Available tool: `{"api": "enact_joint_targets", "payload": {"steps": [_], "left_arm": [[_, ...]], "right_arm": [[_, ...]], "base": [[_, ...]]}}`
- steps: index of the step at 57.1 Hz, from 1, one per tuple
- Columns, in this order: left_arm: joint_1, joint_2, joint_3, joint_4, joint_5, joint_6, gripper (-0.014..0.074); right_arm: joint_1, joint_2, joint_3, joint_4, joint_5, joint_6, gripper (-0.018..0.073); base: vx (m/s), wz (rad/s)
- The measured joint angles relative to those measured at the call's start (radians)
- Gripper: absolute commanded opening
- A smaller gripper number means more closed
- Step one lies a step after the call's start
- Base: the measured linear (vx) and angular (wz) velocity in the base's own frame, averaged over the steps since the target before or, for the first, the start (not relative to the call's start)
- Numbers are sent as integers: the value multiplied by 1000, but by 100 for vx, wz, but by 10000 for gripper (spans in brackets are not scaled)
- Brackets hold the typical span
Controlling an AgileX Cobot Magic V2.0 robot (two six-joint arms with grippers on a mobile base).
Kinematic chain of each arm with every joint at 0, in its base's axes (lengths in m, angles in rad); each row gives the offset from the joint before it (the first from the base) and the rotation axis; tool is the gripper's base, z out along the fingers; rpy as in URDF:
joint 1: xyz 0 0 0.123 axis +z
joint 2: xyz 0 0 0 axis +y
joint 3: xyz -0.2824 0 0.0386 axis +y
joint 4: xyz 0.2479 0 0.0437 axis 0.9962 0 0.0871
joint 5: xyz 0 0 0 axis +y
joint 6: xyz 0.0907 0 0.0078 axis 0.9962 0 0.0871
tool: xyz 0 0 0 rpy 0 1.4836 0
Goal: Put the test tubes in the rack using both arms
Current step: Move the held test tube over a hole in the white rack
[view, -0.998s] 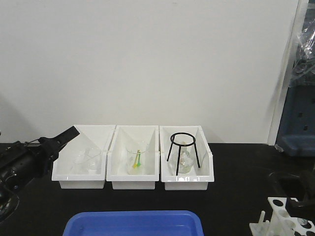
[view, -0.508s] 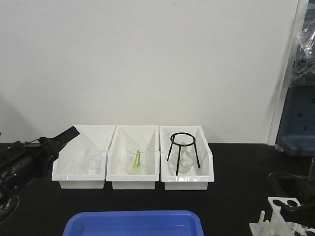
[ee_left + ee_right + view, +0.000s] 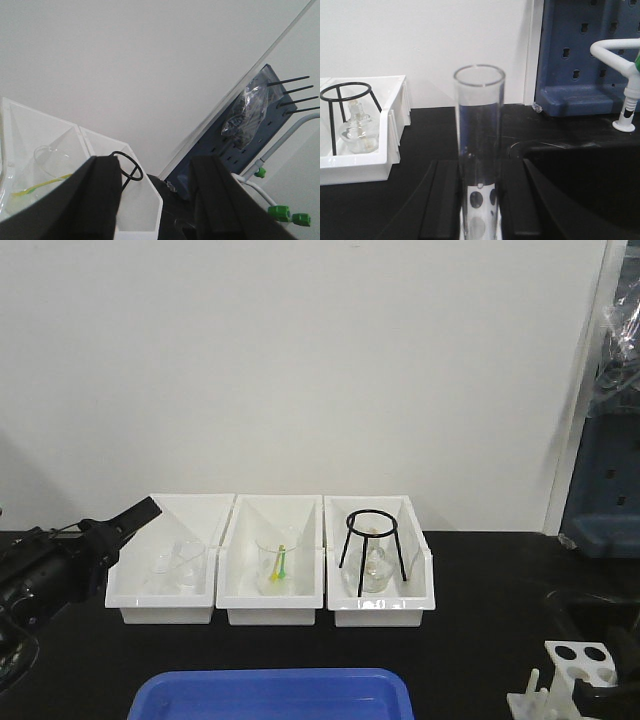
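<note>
Clear glass, the test tube is standing upright at the centre of the right wrist view. The right gripper is clamping it, with its black fingers pressing on either side of the lower half. White plastic with dark round holes is showing through the tube's lower part, but whether the tube is touching it cannot be told. In the front view the rack is sitting on the black table at 5 o'clock, showing two open holes on top and short pegs on its 9 o'clock side. The left gripper is hanging at 9 o'clock, jaws spread wide and holding nothing, near the outer corner of the left bin. The middle bin and right bin are lining up beside it. A black wire stand is standing in the right bin over a small flask. A blue tray is lying at 6 o'clock.
</note>
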Motion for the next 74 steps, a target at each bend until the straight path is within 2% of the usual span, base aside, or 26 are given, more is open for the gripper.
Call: {"api": "enact_joint_targets", "payload": {"steps": [18,36,57,74], "left_arm": [[0,0,0,0,0,0,456],[0,0,0,0,0,0,456],[0,0,0,0,0,0,456],[0,0,0,0,0,1,456]], "right_arm": [[0,66,1,-16,-4,7,-9],[0,193,1,-42,-105,43,-9],[0,271,1,-47,-121,46,-1],[0,276,1,-51,-93,35,123]], "base": [[0,0],[0,0],[0,0],[0,0]]}}
